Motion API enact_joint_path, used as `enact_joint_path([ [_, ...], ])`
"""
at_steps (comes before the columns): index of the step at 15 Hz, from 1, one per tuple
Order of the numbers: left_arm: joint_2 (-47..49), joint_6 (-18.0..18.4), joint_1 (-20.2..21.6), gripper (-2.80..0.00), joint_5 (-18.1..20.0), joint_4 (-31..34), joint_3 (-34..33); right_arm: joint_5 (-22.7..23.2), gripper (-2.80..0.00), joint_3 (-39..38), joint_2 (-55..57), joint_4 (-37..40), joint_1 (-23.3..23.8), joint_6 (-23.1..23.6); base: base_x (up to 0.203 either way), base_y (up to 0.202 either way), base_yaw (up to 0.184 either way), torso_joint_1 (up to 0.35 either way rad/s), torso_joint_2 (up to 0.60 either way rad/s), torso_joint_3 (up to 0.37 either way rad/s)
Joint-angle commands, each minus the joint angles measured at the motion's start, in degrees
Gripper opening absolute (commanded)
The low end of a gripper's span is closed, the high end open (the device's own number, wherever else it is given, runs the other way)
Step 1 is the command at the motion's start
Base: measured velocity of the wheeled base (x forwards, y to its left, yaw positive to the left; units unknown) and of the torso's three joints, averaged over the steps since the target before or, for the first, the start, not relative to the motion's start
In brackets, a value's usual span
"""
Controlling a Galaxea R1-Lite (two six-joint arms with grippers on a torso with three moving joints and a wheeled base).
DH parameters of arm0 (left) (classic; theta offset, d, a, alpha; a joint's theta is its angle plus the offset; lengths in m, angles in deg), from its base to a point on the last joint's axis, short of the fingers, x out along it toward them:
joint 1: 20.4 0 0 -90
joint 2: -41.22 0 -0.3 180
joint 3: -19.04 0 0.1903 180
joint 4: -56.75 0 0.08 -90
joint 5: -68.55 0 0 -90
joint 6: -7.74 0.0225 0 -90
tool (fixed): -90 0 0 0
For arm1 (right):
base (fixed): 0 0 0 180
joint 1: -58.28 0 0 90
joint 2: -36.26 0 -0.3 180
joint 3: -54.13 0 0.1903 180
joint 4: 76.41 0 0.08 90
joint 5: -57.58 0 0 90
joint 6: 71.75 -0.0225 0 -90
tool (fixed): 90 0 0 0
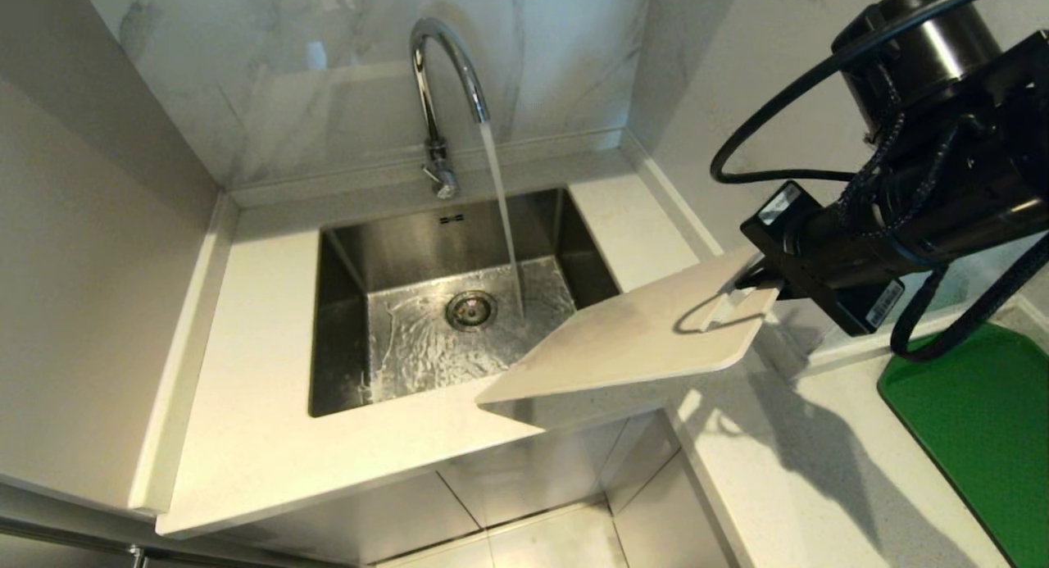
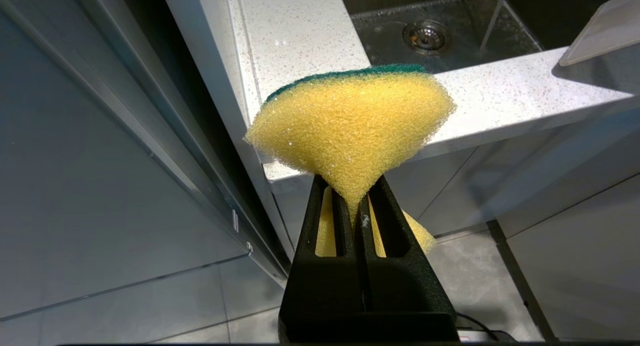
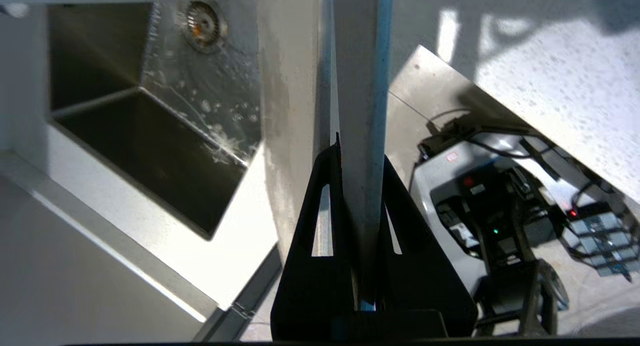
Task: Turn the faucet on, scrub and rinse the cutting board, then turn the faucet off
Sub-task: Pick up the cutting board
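Over sink [image 1: 336, 248] corner, right claw [image 1: 758, 283] grips cutting board [image 1: 631, 338].

Right pincer [image 3: 361, 151] clamps the cutting board [image 3: 360, 86] edge-on, wet sink [image 3: 150, 101] at ten o'clock.

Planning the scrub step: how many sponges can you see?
1. The yellow-and-green sponge is pinched in the left tool, held low beside the counter's front edge. Others may lie outside these views.
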Motion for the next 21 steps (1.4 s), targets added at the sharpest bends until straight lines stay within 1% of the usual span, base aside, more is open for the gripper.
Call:
enact_joint_path([
  [1,0.09,0.0,0.01,-2.8,-0.02,-0.02,0.0,0.45,-2.8,2.86,1.72,0.12,0.52,-0.25,0.0,0.0,0.0,0.0,0.0,0.0],
  [2,0.09,-0.04,0.01,-2.8,-0.02,-0.02,0.0,0.97,-2.8,3.37,1.99,0.12,0.63,-0.24,0.0,0.0,0.0,0.0,0.0,0.0],
  [3,0.09,0.0,0.01,-2.8,-0.02,-0.02,0.0,2.82,-2.8,4.28,2.01,-0.25,0.9,-0.39,0.0,0.0,0.0,0.0,0.0,0.0],
  [5,0.09,0.0,0.01,-2.8,-0.02,-0.02,0.0,9.28,-2.8,7.17,1.87,-0.52,2.98,-0.83,0.0,0.0,0.0,0.0,0.0,0.0],
  [6,0.09,0.0,0.02,-2.8,-0.02,-0.02,0.0,11.15,-2.8,8.28,1.82,-0.55,3.96,-0.92,0.0,0.0,0.0,0.0,0.0,0.0],
  [12,0.09,0.0,0.01,-2.8,-0.02,-0.02,0.0,11.61,-2.8,13.69,2.07,-0.55,4.3,-0.5,0.0,0.0,0.0,0.0,0.0,0.0],
  [15,0.09,0.0,0.01,-2.8,-0.02,-0.02,0.0,13.04,-2.8,13.76,1.88,-1.91,4.3,-0.77,0.0,0.0,0.0,0.0,0.0,0.0],
  [21,0.09,0.0,0.01,-2.8,-0.02,-0.02,0.0,13.05,-2.8,13.72,1.23,-1.55,4.3,-0.68,0.0,0.0,0.0,0.0,0.0,0.0],
])
